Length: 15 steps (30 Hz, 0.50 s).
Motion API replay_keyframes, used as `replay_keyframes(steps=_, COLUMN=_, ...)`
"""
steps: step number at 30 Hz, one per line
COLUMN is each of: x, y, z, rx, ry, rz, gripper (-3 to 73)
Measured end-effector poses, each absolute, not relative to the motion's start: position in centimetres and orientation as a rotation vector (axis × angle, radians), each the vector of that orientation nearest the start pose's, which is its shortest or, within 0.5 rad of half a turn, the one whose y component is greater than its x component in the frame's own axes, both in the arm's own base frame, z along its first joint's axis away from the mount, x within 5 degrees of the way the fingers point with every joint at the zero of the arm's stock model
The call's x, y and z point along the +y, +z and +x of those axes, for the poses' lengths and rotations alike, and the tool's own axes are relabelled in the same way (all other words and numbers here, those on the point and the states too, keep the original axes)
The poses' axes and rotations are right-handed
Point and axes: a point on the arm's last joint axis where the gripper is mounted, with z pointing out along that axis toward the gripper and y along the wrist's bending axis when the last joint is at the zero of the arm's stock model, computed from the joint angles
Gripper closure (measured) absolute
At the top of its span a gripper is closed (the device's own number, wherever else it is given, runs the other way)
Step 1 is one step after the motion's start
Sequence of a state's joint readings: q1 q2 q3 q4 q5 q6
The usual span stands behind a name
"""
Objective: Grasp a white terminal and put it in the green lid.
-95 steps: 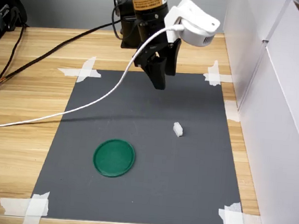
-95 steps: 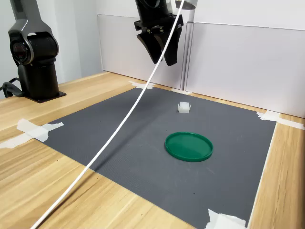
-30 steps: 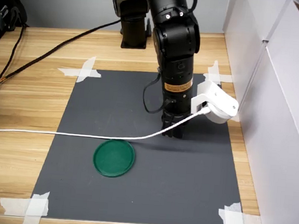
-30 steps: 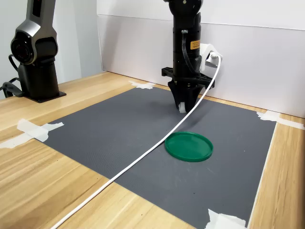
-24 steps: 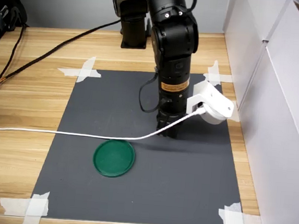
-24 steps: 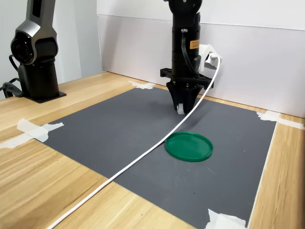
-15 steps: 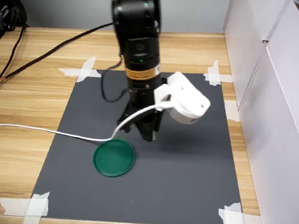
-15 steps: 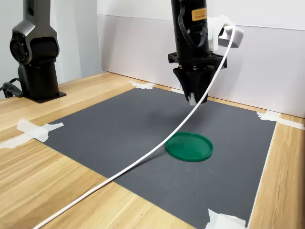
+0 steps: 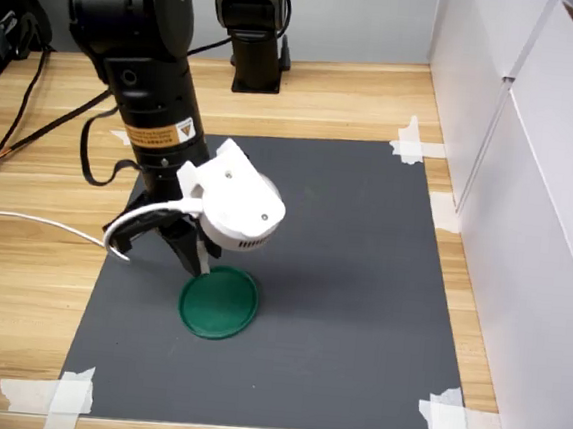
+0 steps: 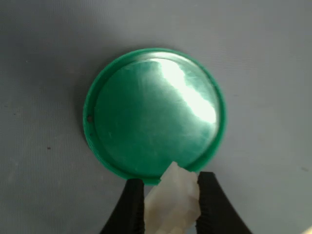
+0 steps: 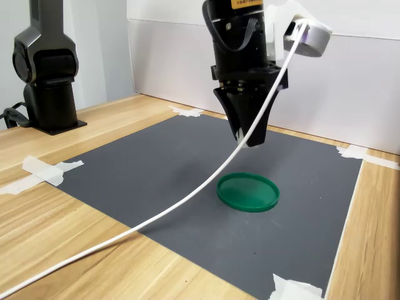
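My arm [image 9: 143,81] stands near-vertical over the dark mat [image 9: 361,281], hand [image 10: 169,202] pointing down above the green lid's [image 10: 153,112] rim, clear of it. My fingers [image 10: 130,207] pinch the white terminal [image 10: 173,202]; its long axis runs along them.

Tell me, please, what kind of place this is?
Probably a robotics lab bench: a wooden table carries a taped-down grey mat, white partition panels and a second arm's base.

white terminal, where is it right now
The terminal is clamped in the gripper, held in the air over the near rim of the green lid in the wrist view.
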<state>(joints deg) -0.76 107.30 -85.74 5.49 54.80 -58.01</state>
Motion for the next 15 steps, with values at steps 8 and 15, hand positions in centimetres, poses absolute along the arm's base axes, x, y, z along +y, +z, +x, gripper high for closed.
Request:
replay_keyframes(steps=8, x=0.2, y=22.4, z=40.3, rx=2.529, ry=-0.093, rz=-1.327, gripper=45.5)
replay_keyframes(steps=15, x=0.1, y=22.0, z=40.4, rx=2.491, ry=-0.105, rz=-1.426, gripper=44.4)
